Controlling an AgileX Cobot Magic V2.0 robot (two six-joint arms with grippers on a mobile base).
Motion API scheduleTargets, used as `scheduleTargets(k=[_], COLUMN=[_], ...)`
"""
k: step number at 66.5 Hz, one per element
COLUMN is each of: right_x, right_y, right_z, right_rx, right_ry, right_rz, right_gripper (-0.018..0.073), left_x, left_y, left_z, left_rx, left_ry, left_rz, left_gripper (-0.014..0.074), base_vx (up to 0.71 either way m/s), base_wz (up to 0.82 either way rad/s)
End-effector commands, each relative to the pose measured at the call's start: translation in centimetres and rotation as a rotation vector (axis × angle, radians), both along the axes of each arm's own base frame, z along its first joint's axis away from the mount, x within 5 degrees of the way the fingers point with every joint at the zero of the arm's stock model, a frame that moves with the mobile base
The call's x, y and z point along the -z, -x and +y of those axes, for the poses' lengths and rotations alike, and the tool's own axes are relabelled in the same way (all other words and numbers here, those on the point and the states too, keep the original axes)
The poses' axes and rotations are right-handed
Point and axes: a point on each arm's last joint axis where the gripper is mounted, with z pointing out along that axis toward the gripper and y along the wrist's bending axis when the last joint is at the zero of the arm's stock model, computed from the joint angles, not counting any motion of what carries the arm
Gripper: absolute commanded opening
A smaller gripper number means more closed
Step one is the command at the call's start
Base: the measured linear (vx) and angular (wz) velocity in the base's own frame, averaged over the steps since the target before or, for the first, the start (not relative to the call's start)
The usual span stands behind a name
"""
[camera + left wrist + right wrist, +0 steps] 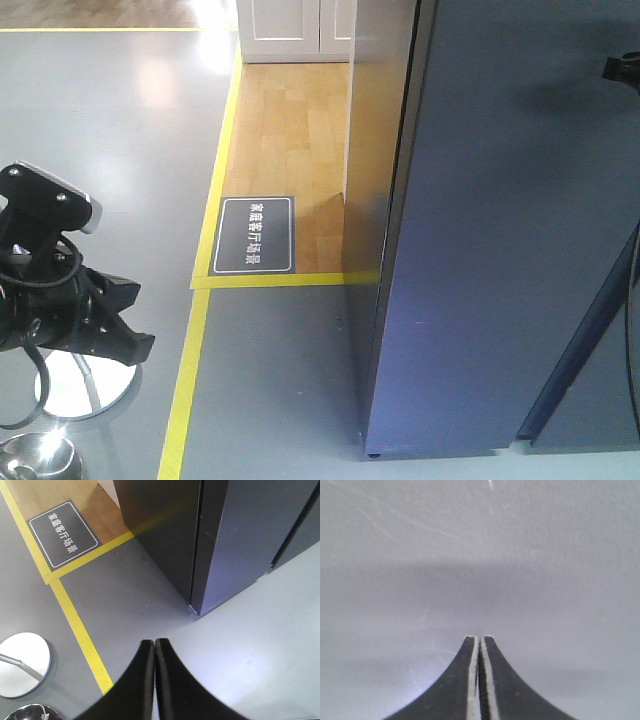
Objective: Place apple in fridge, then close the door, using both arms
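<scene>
Front view: I see the tall dark grey-blue fridge (500, 250) filling the right half of the picture, its flat dark grey-blue door (530, 220) shut flush against the cabinet, so no white interior shows. I cannot find the apple in any view.

Left arm (60, 290), black with looped cables and a light grey-white tipped part, sits low at the left edge of the front view, well apart from the fridge. Left gripper (154, 647): from its wrist camera the two black fingers (142, 680) lie pressed together, nothing between them, above grey floor near the fridge's bottom corner.

Right gripper (479, 642): fingers closed on each other, holding nothing, pointing at a plain grey scratched surface which I cannot identify.

Floor: yellow tape line (185, 380) runs along the grey floor; a dark rectangular floor sign with white characters (256, 235) lies at the wood flooring's edge. A round polished metal stand base (22, 664) sits left of the tape.
</scene>
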Motion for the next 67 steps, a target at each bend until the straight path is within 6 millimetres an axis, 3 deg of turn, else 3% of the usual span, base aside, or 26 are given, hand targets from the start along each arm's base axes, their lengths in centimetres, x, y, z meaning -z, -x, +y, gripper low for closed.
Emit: scheduleTargets(k=[1, 15, 36, 50, 67], right_x=[-3.2, -3.6, -4.1, -1.9, 0.0], right_y=[1.1, 1.5, 2.4, 3.9, 8.1], right_z=[0.3, 0.6, 0.9, 1.3, 2.7], right_rx=[-0.006, -0.006, -0.011, 0.025, 0.036], right_ry=[0.03, -0.056, -0.046, 0.012, 0.031], right_rz=[-0.075, -0.069, -0.076, -0.023, 0.039], right_gripper=[-0.0004, -0.0004, -0.0004, -0.0004, -0.0004], left_x=[-1.6, -1.6, -1.6, -1.6, -1.6], left_y=[-0.1, -0.1, -0.1, -0.1, -0.1], left_z=[-0.1, -0.1, -0.1, -0.1, -0.1], left_rx=[-0.007, -0.007, -0.007, -0.007, -0.007], left_ry=[0.046, 0.046, 0.046, 0.046, 0.046], left_rz=[-0.09, -0.09, -0.09, -0.09, -0.09], left_gripper=[-0.0006, -0.0006, -0.0006, -0.0006, -0.0006], base_vx=[0.0, 0.0, 0.0, 0.0, 0.0], base_wz=[0.0, 0.0, 0.0, 0.0, 0.0])
